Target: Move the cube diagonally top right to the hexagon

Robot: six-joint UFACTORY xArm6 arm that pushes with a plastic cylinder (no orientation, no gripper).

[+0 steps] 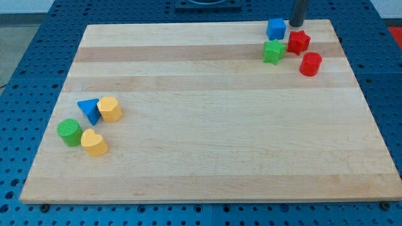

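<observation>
A pale wooden board (pixel 207 125) lies on a blue perforated table (pixel 38 50), seen from above and slightly in front.

At the view's left edge sits a cluster of four blocks. A green cylinder (pixel 70 132) is furthest left. Just right of it and lower lies a yellow heart (pixel 94 143). Above these, a blue triangle (pixel 89 110) touches a yellow hexagon (pixel 110 108) on its right.

The middle of the board holds nothing but wood grain.

Near the view's top right corner is a second cluster. A green star (pixel 273 51) comes first. Just above it sits the blue cube (pixel 276 29), close to the board's top edge; it is squat with no clear long axis, its faces turned slightly off square with the board. Right of it, a red star (pixel 299 42), then a red cylinder (pixel 310 64) lower down.

The arm carries a rod, not a claw. My tip (pixel 296 24) stands just right of the blue cube, above the red star; whether it touches either cannot be told.
</observation>
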